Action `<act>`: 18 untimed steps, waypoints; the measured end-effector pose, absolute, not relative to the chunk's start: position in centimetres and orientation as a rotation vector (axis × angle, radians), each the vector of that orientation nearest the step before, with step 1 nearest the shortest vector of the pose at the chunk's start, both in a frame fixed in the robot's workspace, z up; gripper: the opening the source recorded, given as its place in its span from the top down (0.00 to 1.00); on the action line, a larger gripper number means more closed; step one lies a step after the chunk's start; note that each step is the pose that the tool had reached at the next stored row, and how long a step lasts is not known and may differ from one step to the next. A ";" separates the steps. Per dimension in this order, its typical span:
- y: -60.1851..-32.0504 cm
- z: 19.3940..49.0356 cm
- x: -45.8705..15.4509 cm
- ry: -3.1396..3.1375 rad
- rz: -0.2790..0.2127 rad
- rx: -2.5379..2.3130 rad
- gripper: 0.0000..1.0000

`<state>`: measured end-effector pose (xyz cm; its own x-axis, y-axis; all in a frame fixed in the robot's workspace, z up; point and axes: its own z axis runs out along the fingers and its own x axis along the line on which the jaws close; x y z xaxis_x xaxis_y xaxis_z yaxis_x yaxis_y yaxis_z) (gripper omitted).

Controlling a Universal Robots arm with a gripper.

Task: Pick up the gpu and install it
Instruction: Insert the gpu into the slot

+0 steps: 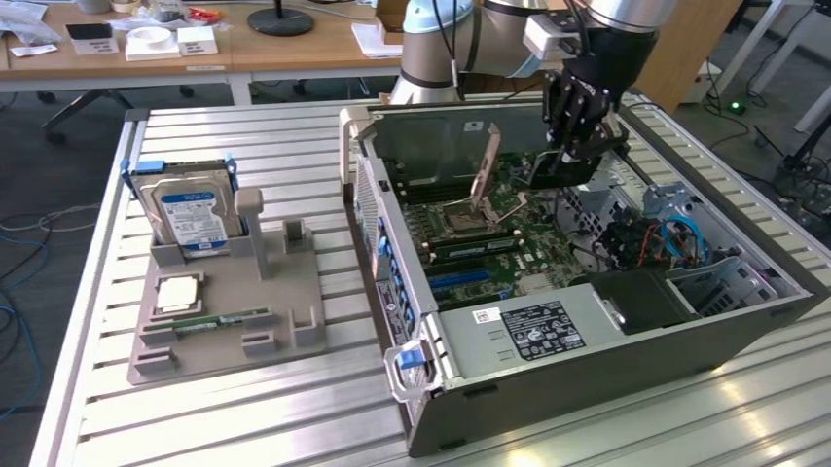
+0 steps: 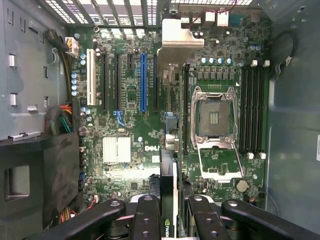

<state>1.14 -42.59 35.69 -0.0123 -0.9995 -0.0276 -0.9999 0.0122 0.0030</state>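
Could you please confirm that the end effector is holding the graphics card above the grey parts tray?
Not the tray: the end effector holds the graphics card above the open computer case, as the exterior view shows.

Slatted metal table: open computer case, grey parts holder.

"DELL" printed white on motherboard; NVIDIA mark on gpu edge.

The thin, dark-faced green gpu card shows just its edge; my gripper hides both faces, the frame cuts it off.
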 end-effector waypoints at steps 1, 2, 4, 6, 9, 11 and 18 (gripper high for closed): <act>-42.6 35.6 1.1 2.222 0.034 -2.196 0.74; -42.6 35.5 1.1 2.222 0.034 -2.196 0.74; -42.6 35.3 1.0 2.222 0.033 -2.196 0.74; -42.6 35.2 1.0 2.222 0.033 -2.196 0.74; -42.6 34.9 0.9 2.222 0.033 -2.196 0.74; -42.6 34.8 0.8 2.222 0.033 -2.196 0.74; -42.6 34.3 0.5 2.222 0.033 -2.196 0.74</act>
